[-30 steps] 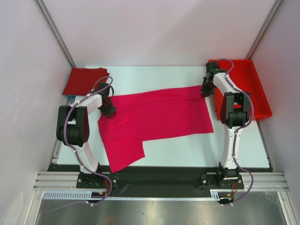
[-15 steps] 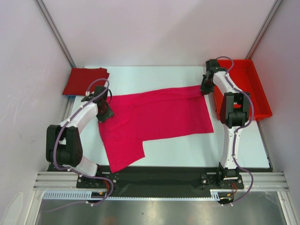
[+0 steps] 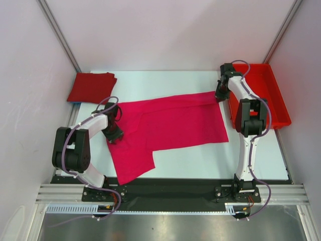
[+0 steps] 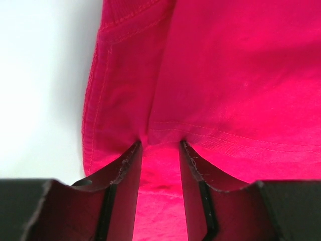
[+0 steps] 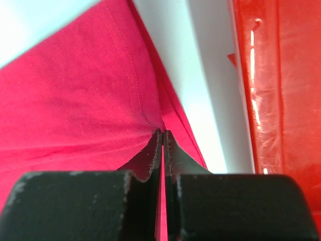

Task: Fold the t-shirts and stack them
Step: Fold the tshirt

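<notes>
Pinching the far right corner of the magenta-pink t-shirt (image 5: 75, 100), the right gripper (image 5: 163, 133) has its jaws pressed together on a thin fold of cloth; the shirt spreads away to its left over the white table (image 3: 200, 160), and the red plastic tray (image 5: 281, 75) stands just to its right. The left gripper (image 4: 159, 145) has its jaws parted, tips down on the shirt's stitched left edge. Beyond it, far left, lies the folded crimson t-shirt (image 3: 91, 86), apart from the pink one
</notes>
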`<action>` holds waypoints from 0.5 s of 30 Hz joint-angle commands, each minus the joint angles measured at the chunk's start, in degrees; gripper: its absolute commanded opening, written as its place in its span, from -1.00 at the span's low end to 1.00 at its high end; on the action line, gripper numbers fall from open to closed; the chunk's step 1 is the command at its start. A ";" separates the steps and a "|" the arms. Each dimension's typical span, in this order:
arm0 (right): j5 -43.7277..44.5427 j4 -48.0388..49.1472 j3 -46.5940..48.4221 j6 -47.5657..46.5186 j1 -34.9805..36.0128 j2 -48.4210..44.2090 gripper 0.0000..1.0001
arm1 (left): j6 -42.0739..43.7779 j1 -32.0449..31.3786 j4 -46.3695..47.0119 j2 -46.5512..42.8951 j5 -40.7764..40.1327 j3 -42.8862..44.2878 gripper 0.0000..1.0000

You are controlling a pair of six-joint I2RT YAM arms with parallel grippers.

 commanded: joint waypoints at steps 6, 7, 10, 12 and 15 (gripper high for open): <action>3.46 1.39 -1.70 -1.26 -0.32 -1.50 -0.95 | -2.03 1.42 0.94 1.12 0.86 -1.52 -0.17; 3.63 1.30 -1.44 -1.43 -0.41 -0.97 -0.94 | -1.77 1.42 0.77 1.03 0.77 -1.34 -0.18; 3.64 1.57 0.14 -1.61 -0.41 1.84 -0.58 | -0.54 1.42 0.33 -0.20 1.03 -0.55 -0.18; 3.90 -0.54 1.81 -1.52 -0.15 2.81 -0.29 | 1.04 1.34 0.24 -2.21 1.47 -0.02 -0.18; 4.78 -1.25 1.73 -1.87 1.34 -0.33 -0.04 | 2.89 1.16 -0.37 -6.86 0.60 0.33 -0.17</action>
